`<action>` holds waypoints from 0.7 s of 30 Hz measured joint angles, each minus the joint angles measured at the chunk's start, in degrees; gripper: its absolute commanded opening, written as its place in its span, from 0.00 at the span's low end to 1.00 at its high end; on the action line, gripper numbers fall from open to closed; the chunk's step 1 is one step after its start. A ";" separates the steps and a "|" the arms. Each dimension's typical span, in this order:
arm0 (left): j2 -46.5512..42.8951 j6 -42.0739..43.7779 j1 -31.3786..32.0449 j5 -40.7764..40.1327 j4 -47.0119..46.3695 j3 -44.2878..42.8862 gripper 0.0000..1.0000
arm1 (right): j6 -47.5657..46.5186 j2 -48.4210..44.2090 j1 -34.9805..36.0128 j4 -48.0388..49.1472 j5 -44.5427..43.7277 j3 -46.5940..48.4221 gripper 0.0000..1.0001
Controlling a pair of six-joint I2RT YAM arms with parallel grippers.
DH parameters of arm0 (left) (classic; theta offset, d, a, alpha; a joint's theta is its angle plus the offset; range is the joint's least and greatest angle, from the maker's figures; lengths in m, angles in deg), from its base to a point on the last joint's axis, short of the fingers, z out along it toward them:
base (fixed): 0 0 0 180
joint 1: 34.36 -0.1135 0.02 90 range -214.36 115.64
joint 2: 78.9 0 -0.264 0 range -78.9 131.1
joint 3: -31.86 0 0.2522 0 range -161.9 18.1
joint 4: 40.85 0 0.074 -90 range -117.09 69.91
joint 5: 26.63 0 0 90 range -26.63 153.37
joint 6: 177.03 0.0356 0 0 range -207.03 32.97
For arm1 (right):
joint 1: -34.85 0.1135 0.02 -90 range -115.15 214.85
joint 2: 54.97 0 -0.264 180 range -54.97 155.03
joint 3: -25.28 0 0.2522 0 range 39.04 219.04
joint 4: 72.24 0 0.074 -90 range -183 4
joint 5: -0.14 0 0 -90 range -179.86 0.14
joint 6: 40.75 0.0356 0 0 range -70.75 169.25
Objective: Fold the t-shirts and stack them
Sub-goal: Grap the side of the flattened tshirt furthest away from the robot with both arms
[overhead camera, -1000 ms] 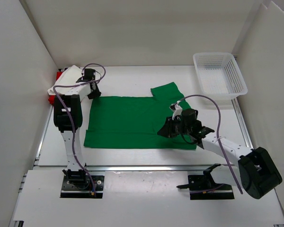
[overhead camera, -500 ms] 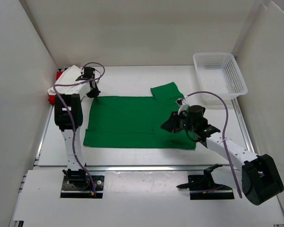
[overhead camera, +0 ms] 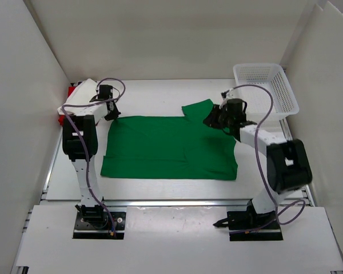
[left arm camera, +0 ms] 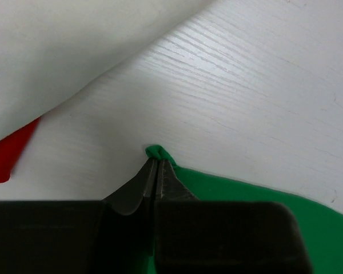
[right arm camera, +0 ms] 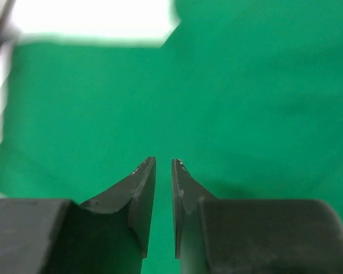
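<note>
The right gripper (overhead camera: 212,119) has moved from the near right side of the green t-shirt (overhead camera: 160,148) to its far sleeve, with the jaws a little apart and holding nothing. The left gripper (left arm camera: 158,164) has closed and now pinches the shirt's far left corner, near the white t-shirt (left arm camera: 74,45) and the red t-shirt (left arm camera: 8,153).

Covered and blurred
The red t-shirt (overhead camera: 72,89) lies mostly hidden under the white t-shirt (overhead camera: 83,94); the right wrist view is blurred, with the green t-shirt (right arm camera: 246,85) cut off by its edges.

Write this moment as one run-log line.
left gripper: shut on green shirt corner | right gripper: open, over green shirt | white shirt: lying over red shirt
</note>
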 measured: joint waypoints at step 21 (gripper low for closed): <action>-2.97 -3.02 -1.92 8.66 -7.41 6.71 0.00 | -13.03 64.50 -5.09 -44.04 -17.38 94.84 0.40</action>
